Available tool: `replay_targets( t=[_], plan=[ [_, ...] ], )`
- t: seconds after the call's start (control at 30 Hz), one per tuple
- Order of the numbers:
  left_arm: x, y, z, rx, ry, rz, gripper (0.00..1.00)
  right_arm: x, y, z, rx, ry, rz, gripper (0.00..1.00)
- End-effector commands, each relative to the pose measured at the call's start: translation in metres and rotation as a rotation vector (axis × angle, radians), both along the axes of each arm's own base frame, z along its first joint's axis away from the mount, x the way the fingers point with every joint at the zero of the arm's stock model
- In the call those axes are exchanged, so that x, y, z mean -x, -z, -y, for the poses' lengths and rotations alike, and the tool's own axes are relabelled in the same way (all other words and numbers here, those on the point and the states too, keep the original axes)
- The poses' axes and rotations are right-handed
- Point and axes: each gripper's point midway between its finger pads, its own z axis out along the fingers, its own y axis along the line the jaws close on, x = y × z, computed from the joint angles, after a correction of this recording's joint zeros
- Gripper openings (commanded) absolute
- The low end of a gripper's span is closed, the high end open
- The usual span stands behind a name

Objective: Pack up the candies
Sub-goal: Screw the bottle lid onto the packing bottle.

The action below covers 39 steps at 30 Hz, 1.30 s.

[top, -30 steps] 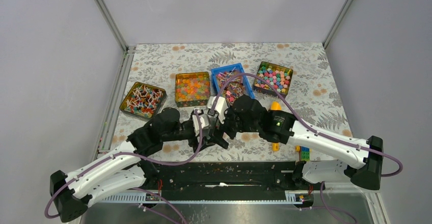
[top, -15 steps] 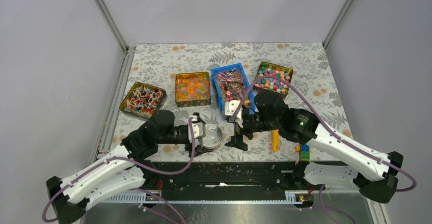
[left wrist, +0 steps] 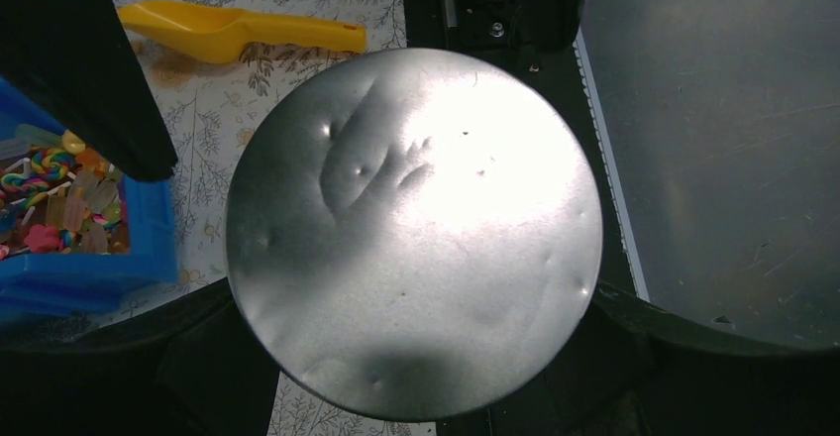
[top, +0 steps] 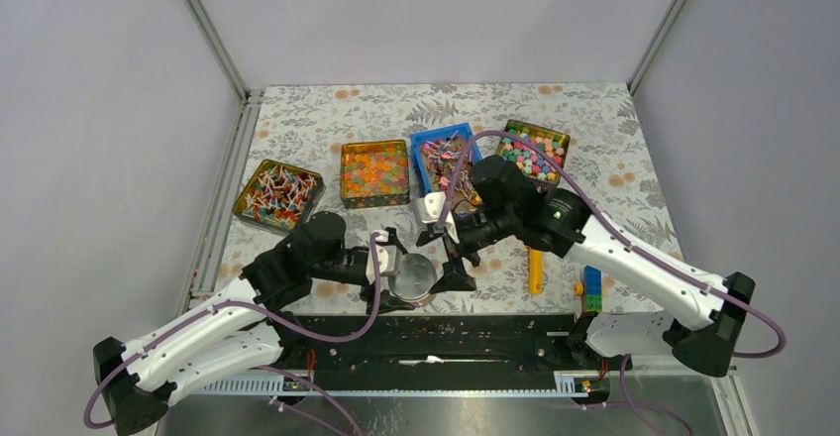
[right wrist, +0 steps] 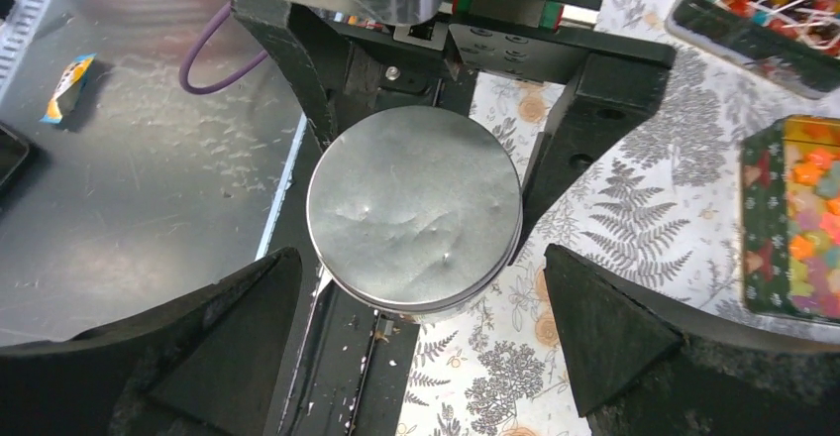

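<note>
Clamps a round tin [left wrist: 414,233] in the low-reaching left gripper [top: 401,275], hangs the right gripper [top: 454,261] wide open just above, candies [top: 443,156] in the blue tray [left wrist: 154,243] just beyond on the far side.

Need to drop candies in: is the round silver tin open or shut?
Shut: a dented metal lid covers the whole top of the tin.

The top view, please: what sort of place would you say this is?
Likely a robot lab cell: two arms bolted at the table edge, plain walls on metal framing, sweet trays laid out.
</note>
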Motion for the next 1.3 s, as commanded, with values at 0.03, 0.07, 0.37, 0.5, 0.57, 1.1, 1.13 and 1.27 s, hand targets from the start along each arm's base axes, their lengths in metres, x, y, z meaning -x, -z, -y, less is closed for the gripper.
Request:
replay_targets(
  t=[0.03,0.07,0.37,0.5,0.57,1.1,1.13,1.27],
  plan=[
    [0.004,-0.043,0.01,0.124,0.063,0.07,0.4,0.013,-0.006,-0.005,-0.007,-0.116,-0.042,1.0],
    [0.005,-0.043,0.01,0.126,0.065,0.07,0.4,0.013,-0.004,-0.005,0.0,-0.119,-0.047,1.0],
    [0.004,-0.047,0.012,0.131,0.07,0.072,0.38,0.004,0.007,-0.014,0.012,-0.068,-0.078,0.97],
    [0.001,-0.047,0.013,0.128,0.06,0.074,0.38,0.001,0.01,-0.02,-0.012,-0.031,-0.109,0.91],
    [0.0,-0.045,0.013,0.125,0.049,0.073,0.38,-0.001,0.011,-0.022,-0.021,-0.007,-0.112,0.87],
    [-0.044,-0.06,0.025,0.162,-0.17,0.082,0.35,-0.025,0.048,-0.028,0.004,0.316,-0.066,0.73],
    [-0.047,-0.06,0.026,0.159,-0.18,0.082,0.35,-0.025,0.047,-0.03,-0.005,0.326,-0.069,0.73],
    [-0.057,-0.064,0.029,0.163,-0.218,0.096,0.35,-0.03,0.047,-0.038,-0.02,0.379,-0.084,0.7]
  ],
)
